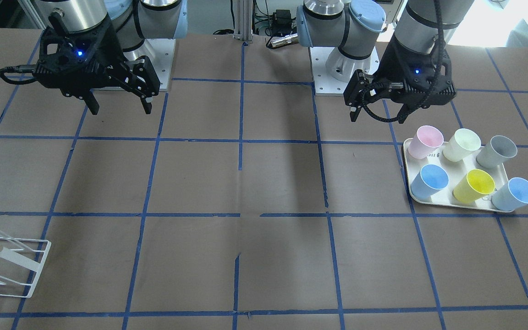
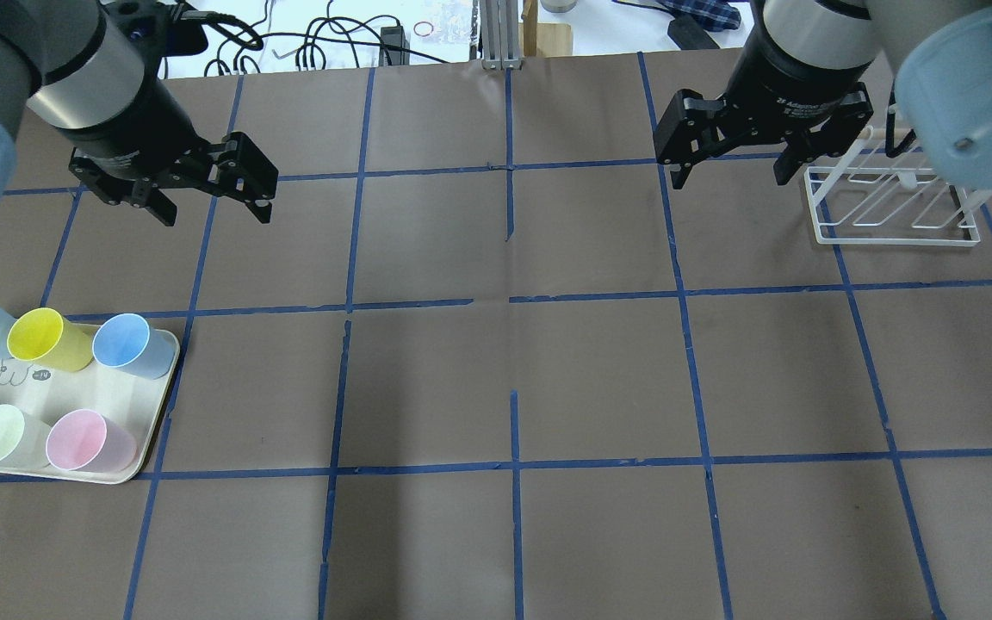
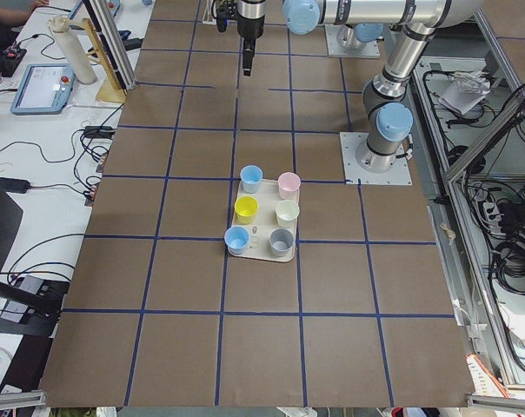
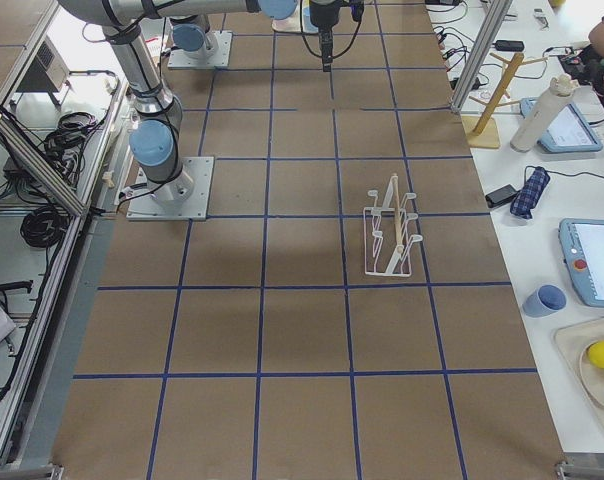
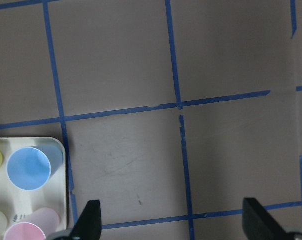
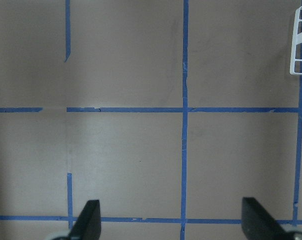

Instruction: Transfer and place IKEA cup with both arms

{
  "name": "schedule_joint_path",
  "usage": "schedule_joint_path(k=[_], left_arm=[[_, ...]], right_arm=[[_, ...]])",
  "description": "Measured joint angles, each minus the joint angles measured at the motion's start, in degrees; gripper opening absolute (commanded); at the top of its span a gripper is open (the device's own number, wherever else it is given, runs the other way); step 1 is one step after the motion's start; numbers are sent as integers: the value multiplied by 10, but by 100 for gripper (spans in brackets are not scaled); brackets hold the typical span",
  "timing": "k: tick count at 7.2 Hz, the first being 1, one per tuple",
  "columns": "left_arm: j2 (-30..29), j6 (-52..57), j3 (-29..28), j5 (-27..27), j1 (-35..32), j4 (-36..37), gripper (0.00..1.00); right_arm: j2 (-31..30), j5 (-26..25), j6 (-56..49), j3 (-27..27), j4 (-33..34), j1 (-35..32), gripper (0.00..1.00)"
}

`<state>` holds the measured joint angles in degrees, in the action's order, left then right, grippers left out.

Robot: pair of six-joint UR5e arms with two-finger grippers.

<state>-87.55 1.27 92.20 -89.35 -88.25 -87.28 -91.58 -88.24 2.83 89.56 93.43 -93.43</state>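
A white wire rack point(image 1: 40, 268) sits at the table's near corner in the front view, cut off by the frame edge. Farther back on the other side, a cream tray point(image 1: 410, 168) holds six upright cups in two rows. The grey cup point(image 1: 497, 152) stands in the back row, at the end on the robot's left; the overhead view's edge hides nearly all of it. Beyond, the left gripper point(image 2: 213, 211) hangs over bare table near the tray, jaws spread wide, empty. The right gripper point(image 2: 730, 176) hangs equally spread and empty, well apart from the rack.
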Motion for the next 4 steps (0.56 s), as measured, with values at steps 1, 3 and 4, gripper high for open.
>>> schedule_joint_path(k=[1, 3, 4], left_arm=[[-10, -26, -22, 0, -6, -23, 100], [-12, -48, -33, -1, -14, -54, 100], [-9, -50, -27, -1, -15, -54, 100]], right_arm=[[0, 0, 0, 0, 0, 0, 100], [0, 0, 0, 0, 0, 0, 100], [0, 0, 0, 1, 0, 0, 100]])
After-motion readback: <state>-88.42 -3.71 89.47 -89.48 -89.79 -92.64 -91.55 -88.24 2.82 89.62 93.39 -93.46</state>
